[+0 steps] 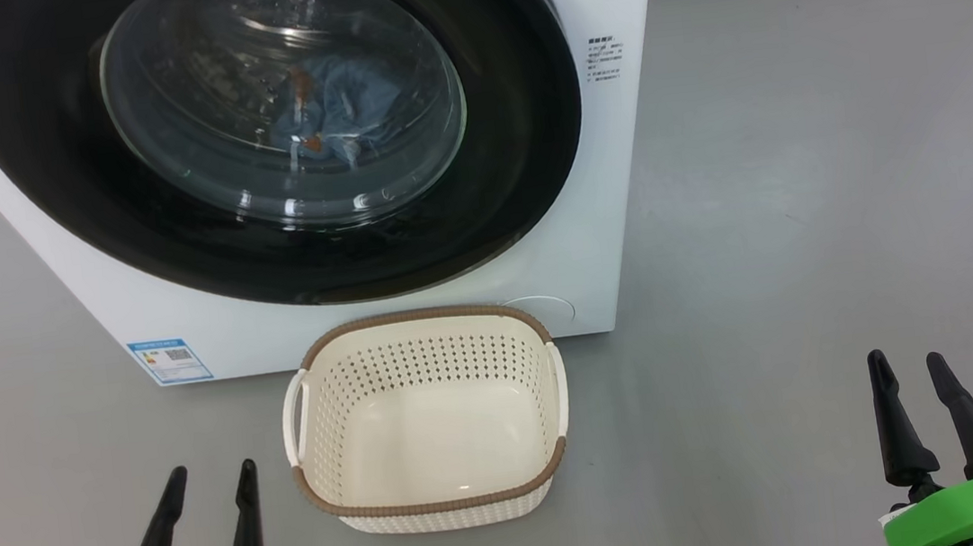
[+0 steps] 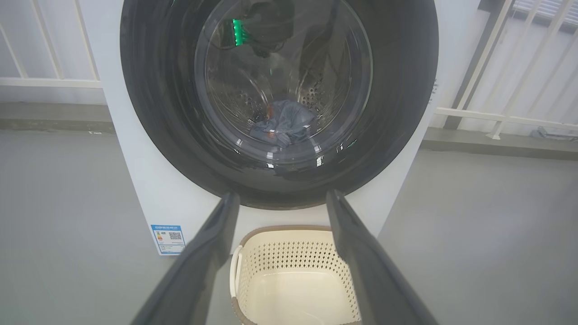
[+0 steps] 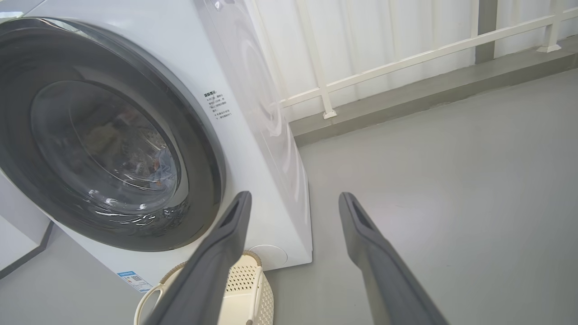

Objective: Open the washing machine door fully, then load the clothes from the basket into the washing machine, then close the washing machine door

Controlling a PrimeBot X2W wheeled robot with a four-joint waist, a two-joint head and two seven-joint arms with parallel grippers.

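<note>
Head view: whole basket [image 1: 424,370]

The washing machine door [image 1: 65,218] has a glossy black rim around a smooth, clear glass window [image 1: 257,152] bright with reflections. The washing machine [image 1: 627,231] has a smooth, lightly glossy white body, and its drum [image 2: 235,101] is shiny perforated steel. The clothes [image 1: 351,106] are soft, crumpled cloth. The basket [image 1: 425,379] is cream perforated plastic with a brown woven-look rim. The floor [image 1: 808,230] is smooth matt grey
</note>
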